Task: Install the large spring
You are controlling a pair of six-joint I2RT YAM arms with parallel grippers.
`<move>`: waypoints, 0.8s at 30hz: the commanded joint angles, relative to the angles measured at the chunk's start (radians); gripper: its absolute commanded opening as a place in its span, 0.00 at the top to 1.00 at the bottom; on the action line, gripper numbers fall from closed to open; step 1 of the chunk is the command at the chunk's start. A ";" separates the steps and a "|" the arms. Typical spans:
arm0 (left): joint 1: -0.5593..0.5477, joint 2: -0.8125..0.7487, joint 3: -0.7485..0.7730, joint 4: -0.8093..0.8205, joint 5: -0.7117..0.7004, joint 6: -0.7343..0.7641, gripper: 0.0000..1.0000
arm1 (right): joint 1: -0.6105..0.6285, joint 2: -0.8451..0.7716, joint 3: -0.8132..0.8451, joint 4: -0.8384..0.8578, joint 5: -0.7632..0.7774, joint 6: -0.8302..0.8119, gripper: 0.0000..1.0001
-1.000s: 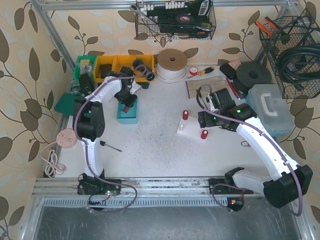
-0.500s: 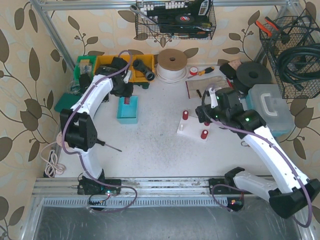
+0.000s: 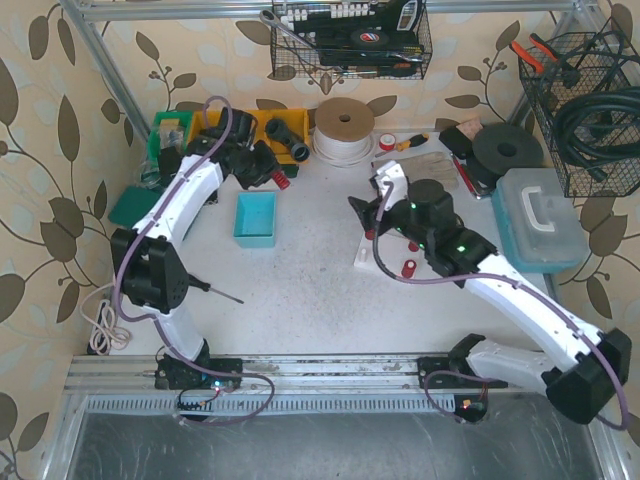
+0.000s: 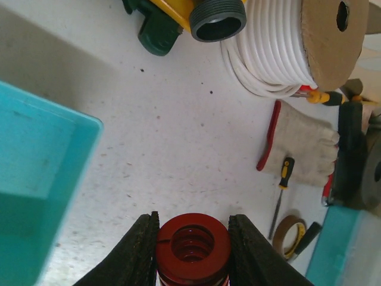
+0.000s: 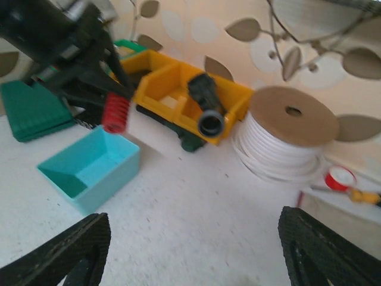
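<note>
While the large red spring [image 4: 192,247] sits pinched between the two fingers of my left gripper [image 4: 193,221], I hold it in the air, off the table, just past the far corner of the teal bin [image 4: 36,179] and near the yellow bins [image 5: 172,83] and the white wire spool [image 4: 280,47]. My jaws are closed only as far as the coils allow, one finger on each flank, and the spring's open end faces my wrist camera. My right gripper [image 5: 191,250] is spread wide and holds nothing; it hangs near the white plate [image 3: 366,256], which lies well to the right and carries three small red pieces [image 3: 409,268]. I judge that plate to be the mount, though my right arm hides part of it and I cannot tell which seat is free. To do this carry well, I should squeeze just enough that the coils neither slip nor bow, travel high enough to pass over the bin wall, and turn my wrist so the spring's axis stands upright before I descend. I should then line the bore over the seat and lower straight down, since a tilted approach could catch a coil and make the spring pop out sideways.
</note>
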 commanded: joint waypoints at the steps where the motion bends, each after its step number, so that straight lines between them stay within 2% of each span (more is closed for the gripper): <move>1: -0.056 -0.078 -0.042 0.115 -0.034 -0.223 1.00 | 0.052 0.096 -0.033 0.284 -0.010 -0.063 0.23; 8: -0.087 -0.162 -0.226 0.341 -0.128 -0.441 1.00 | 0.049 0.289 0.023 0.474 -0.104 0.081 0.26; 13: -0.087 -0.193 -0.197 0.356 -0.134 -0.450 1.00 | 0.047 0.368 0.013 0.578 -0.183 0.036 0.30; 18: -0.087 -0.229 -0.216 0.394 -0.096 -0.559 1.00 | 0.040 0.437 0.053 0.656 -0.255 0.023 0.30; 24: -0.082 -0.246 -0.175 0.401 -0.058 -0.570 1.00 | 0.039 0.511 0.108 0.689 -0.283 -0.030 0.32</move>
